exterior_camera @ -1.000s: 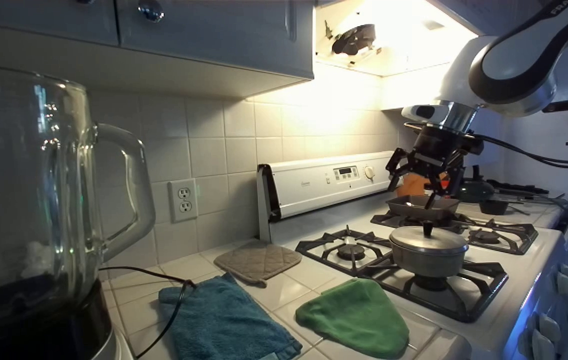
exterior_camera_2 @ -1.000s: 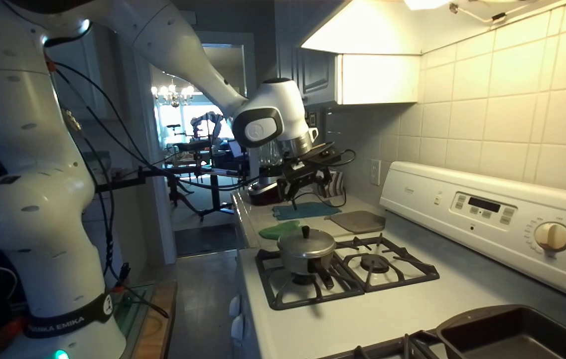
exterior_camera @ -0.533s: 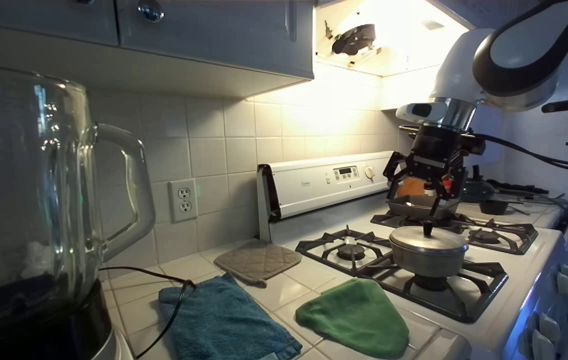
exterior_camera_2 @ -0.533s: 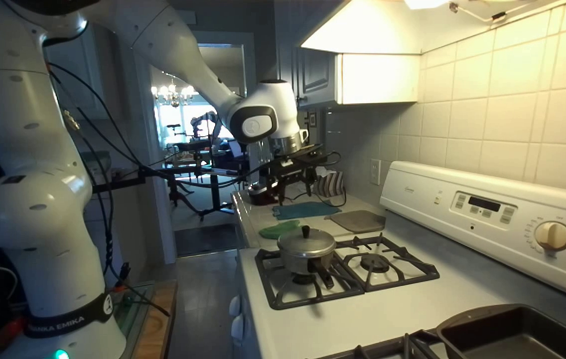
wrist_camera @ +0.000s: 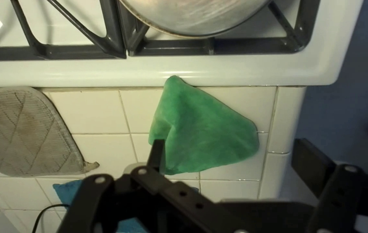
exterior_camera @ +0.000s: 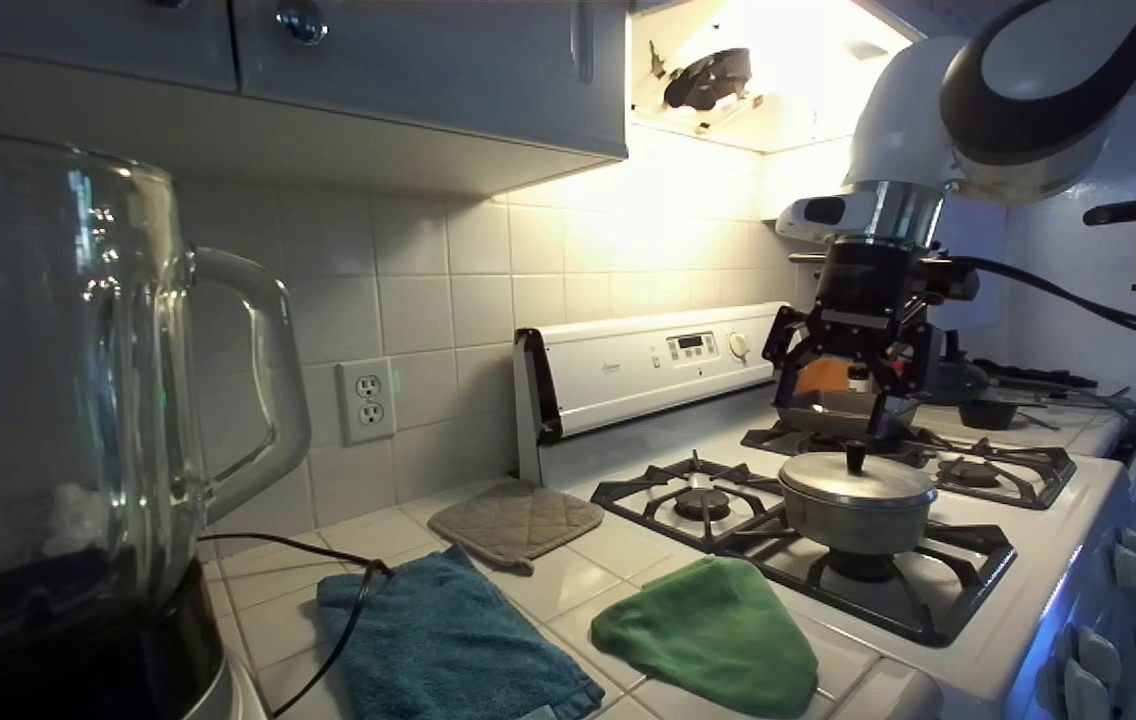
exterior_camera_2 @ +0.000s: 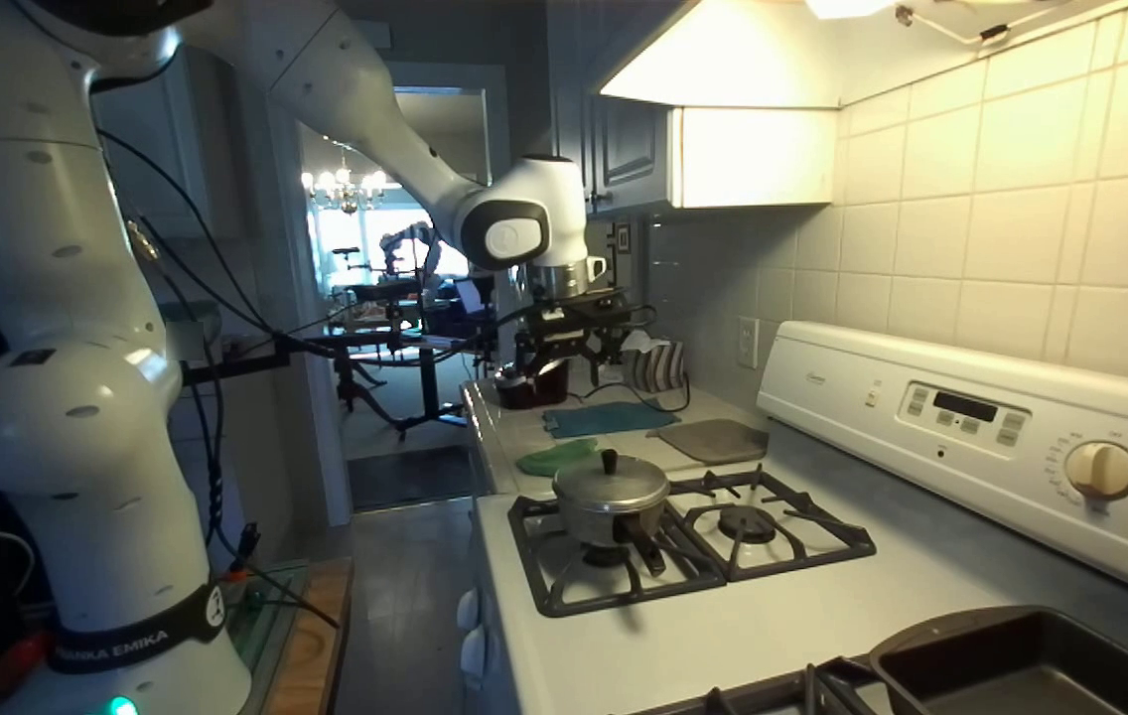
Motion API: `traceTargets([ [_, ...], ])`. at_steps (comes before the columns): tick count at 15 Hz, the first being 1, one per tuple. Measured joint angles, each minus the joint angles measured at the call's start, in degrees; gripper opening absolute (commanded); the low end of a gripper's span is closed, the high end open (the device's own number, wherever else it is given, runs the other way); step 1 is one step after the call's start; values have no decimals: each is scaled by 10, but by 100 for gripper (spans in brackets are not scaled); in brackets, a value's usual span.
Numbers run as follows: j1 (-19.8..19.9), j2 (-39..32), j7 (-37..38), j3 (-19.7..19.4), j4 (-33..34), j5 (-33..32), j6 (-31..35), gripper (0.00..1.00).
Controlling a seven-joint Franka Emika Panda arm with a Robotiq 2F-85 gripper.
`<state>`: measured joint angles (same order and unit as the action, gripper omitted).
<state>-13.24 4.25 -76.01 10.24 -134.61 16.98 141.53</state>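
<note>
My gripper (wrist_camera: 229,150) is open and empty in the wrist view. A folded green cloth (wrist_camera: 206,132) lies on the tiled counter below, between the fingers in that view, with clear height apparent in an exterior view (exterior_camera_2: 557,457). The left finger overlaps the cloth's edge in the picture; the right finger lies beyond the counter's edge. In an exterior view the gripper (exterior_camera: 840,400) hangs pointing down, its tips behind the lidded metal pot (exterior_camera: 858,510) in the picture. A blue towel (exterior_camera: 458,640) and a grey quilted pot holder (exterior_camera: 518,522) lie near the cloth.
A glass blender (exterior_camera: 118,380) with a black cord stands on the counter. The stove's grates (exterior_camera_2: 773,536) bear the pot, whose handle (exterior_camera_2: 645,546) sticks out. A dark baking pan (exterior_camera_2: 1041,665) sits farther along. A cabinet (exterior_camera: 448,90) overhangs the counter.
My gripper has turned slightly and still points roughly down. It has shifted left in the view that shows the robot base. The cloths and pot have not moved.
</note>
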Motion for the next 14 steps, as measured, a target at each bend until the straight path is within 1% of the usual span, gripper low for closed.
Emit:
traceTargets([
  [3, -8, -10, -7, 7, 15, 0, -14, 100],
  [5, -13, -18, -40, 11, 23, 1, -22, 100],
  [11, -14, -54, -227, 18, 49, 23, -31, 100],
  [14, -12, -72, -325, 21, 67, 45, -55, 100],
])
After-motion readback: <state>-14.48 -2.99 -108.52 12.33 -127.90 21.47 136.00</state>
